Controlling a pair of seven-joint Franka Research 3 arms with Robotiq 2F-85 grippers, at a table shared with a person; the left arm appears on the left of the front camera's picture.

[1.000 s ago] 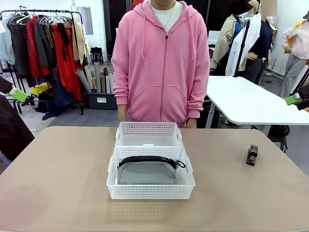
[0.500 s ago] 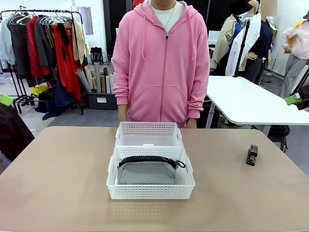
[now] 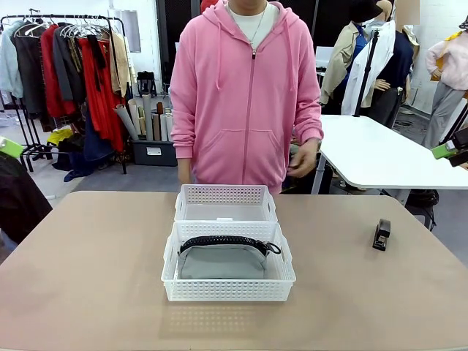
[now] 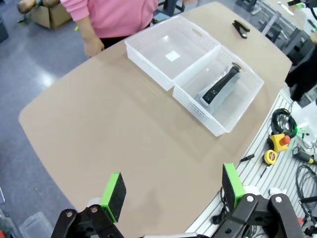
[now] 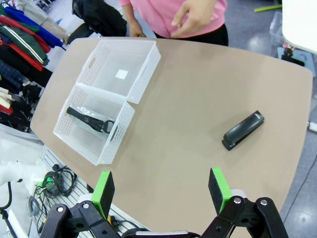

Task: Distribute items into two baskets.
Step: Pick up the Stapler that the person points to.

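The black stapler (image 3: 381, 235) lies alone at the right of the frame on the bench (image 3: 88, 256), well apart from the two baskets at centre. It looks rigid, compact and fairly dense, with smooth sides. A hold across its narrow width near mid-length should suit, though which end carries the hinge is too small to tell. The grey pouch (image 3: 221, 261), soft and limp, sits in the nearer basket (image 3: 228, 291); the farther basket (image 3: 225, 194) holds no item. The left pincer (image 4: 172, 191) and right pincer (image 5: 160, 190) both stand apart, clamped on nothing, high over the bench.
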